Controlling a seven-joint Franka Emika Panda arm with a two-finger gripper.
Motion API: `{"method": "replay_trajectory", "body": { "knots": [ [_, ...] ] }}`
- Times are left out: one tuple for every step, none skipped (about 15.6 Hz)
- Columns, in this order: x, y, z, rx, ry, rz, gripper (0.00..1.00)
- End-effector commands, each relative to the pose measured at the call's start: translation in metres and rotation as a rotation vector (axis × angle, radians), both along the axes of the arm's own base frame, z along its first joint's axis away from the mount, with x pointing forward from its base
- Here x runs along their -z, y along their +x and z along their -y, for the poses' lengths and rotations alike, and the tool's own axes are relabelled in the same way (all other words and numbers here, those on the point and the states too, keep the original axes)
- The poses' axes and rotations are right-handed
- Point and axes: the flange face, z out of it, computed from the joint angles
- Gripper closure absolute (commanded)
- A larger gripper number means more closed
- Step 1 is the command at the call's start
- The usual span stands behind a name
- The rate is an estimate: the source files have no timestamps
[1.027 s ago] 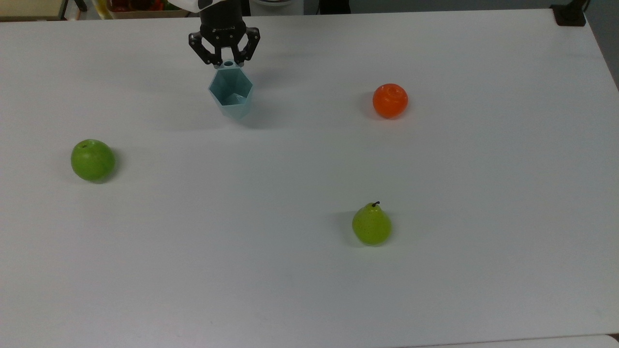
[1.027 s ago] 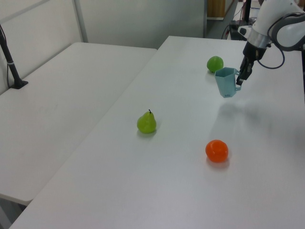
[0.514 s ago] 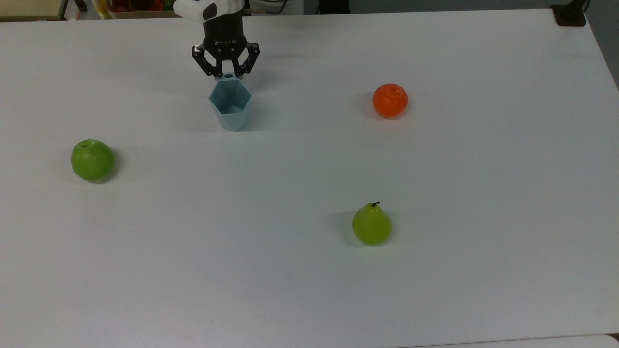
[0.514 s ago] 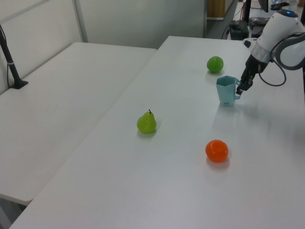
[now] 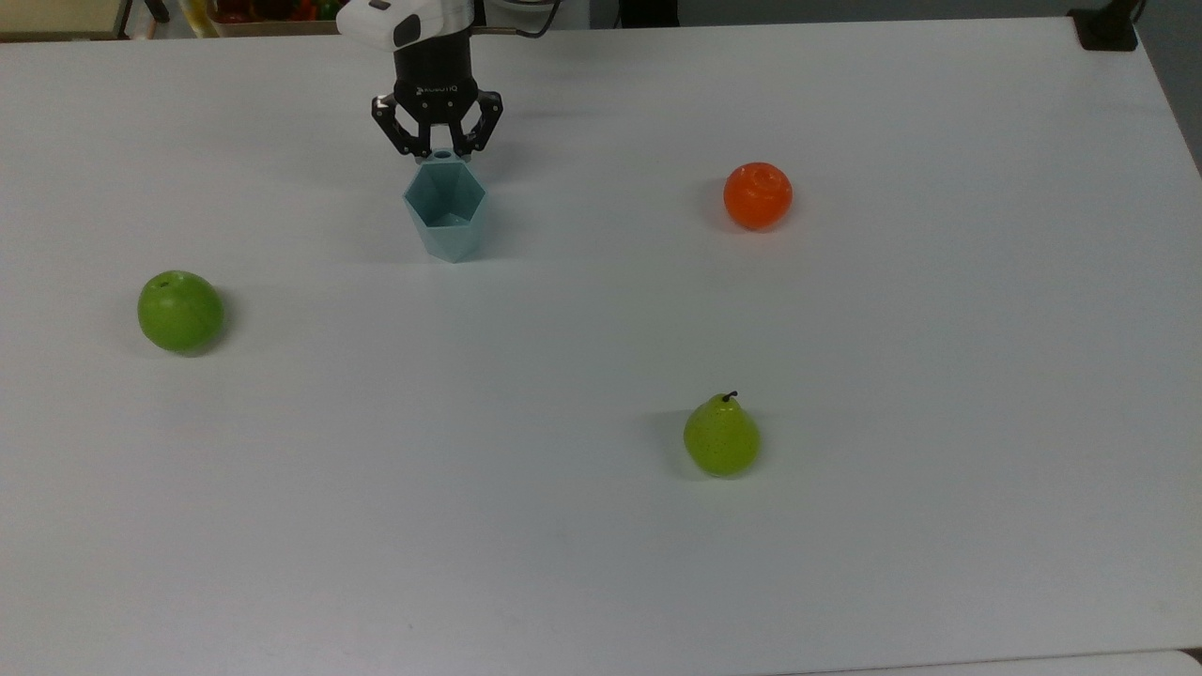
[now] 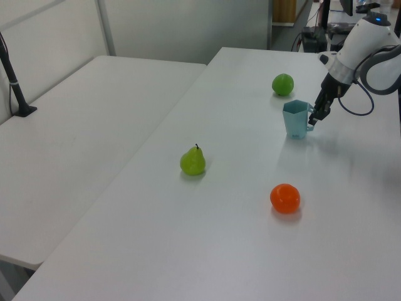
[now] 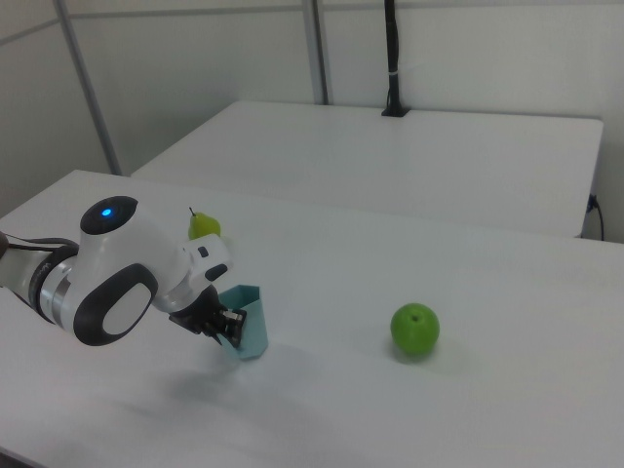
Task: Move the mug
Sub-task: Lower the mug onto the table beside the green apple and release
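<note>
The pale blue-teal hexagonal mug (image 5: 445, 207) stands upright on the white table (image 5: 601, 526), mouth up, in the far left-of-centre part of the top view. Its faceted walls taper toward the base, and the base appears to rest on the table surface. A small holed tab (image 5: 441, 154) projects from the far side of the mug.

The gripper (image 5: 439, 150) sits at the far side of the mug, below rim height. Its two black fingers are drawn in close on either side of the tab, clamping it. The gripper body rises toward the far edge of the table, where the white arm housing (image 5: 399, 21) joins it. In the left view the gripper (image 6: 312, 118) meets the mug (image 6: 295, 118) on the left view's right side. In the right view the gripper (image 7: 227, 327) is on the right view's left side of the mug (image 7: 245, 321), with the rounded white arm segment (image 7: 117, 284) behind it.

Three fruits lie apart from the mug and from one another:
- A green apple (image 5: 180, 311) lies near the top view's left edge, nearer than the mug.
- An orange (image 5: 758, 195) lies to the top view's right of the mug, at about the same depth.
- A green pear (image 5: 721, 436) stands upright, stem up, well nearer and to the top view's right.

A second white table (image 6: 75, 144) stands beside the first on the left view's left.
</note>
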Motion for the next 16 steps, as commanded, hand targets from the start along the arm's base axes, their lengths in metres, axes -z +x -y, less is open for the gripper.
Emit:
{"method": "replay_trajectory", "body": {
  "knots": [
    [0.016,0.004,-0.002,-0.02,0.005,-0.063,0.95],
    [0.014,0.006,-0.002,-0.021,0.008,-0.08,0.94],
    [0.015,0.005,-0.002,-0.024,0.01,-0.1,0.89],
    [0.013,0.007,-0.002,-0.024,0.011,-0.105,0.83],
    [0.012,0.008,-0.001,-0.023,0.012,-0.111,0.79],
    [0.009,0.01,-0.001,-0.024,0.013,-0.115,0.75],
    [0.009,0.01,-0.001,-0.025,0.015,-0.126,0.74],
    [0.009,0.01,-0.001,-0.027,0.015,-0.132,0.72],
    [0.009,0.01,-0.001,-0.028,0.015,-0.132,0.7],
    [0.01,0.01,-0.002,-0.031,0.014,-0.135,0.67],
    [0.009,0.01,-0.002,-0.03,0.014,-0.133,0.64],
    [0.009,0.009,-0.002,-0.03,0.015,-0.135,0.6],
    [0.01,0.009,-0.002,-0.028,0.015,-0.136,0.56],
    [0.01,0.009,-0.001,-0.027,0.016,-0.142,0.52],
    [0.006,0.009,-0.001,-0.026,0.018,-0.142,0.48],
    [0.002,0.01,0.0,-0.025,0.021,-0.159,0.44]
  ]
}}
